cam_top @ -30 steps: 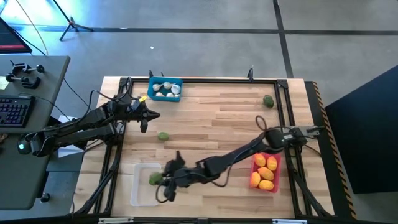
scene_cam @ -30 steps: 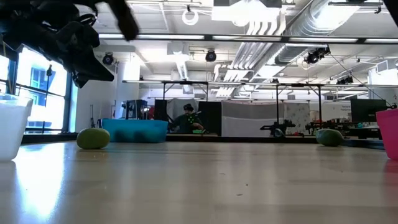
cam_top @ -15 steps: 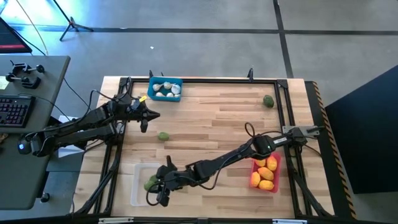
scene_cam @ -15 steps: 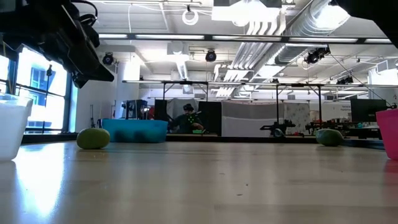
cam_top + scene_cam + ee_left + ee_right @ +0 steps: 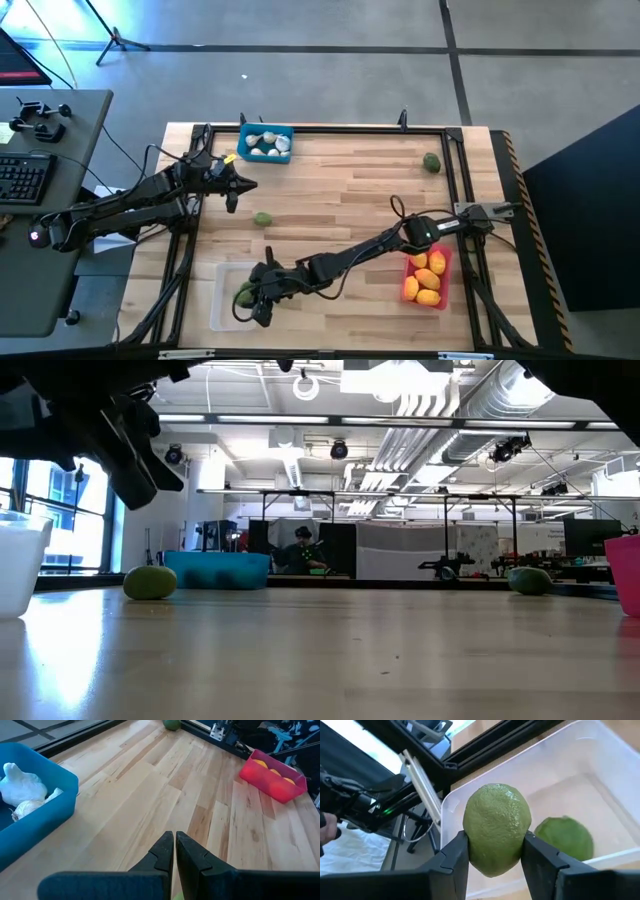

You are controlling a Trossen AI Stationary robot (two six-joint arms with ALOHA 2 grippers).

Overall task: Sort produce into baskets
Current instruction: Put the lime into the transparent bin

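We held a lime [image 5: 496, 828] pinched in our right gripper [image 5: 492, 851] over the clear bin [image 5: 580, 785]; left gripper [image 5: 174, 849] pressed together; two limes [image 5: 262, 218] remained loose.

floor: grey concrete [image 5: 330, 30] with dark seams | desk: grey [image 5: 40, 200] beside the wooden table [image 5: 350, 190], keyboard [image 5: 22, 178] on it | ceiling: exposed ducts [image 5: 470, 395], strip lights [image 5: 250, 418] | window: bright [image 5: 70, 500] at one side | far back: person [image 5: 300, 550] at black frames
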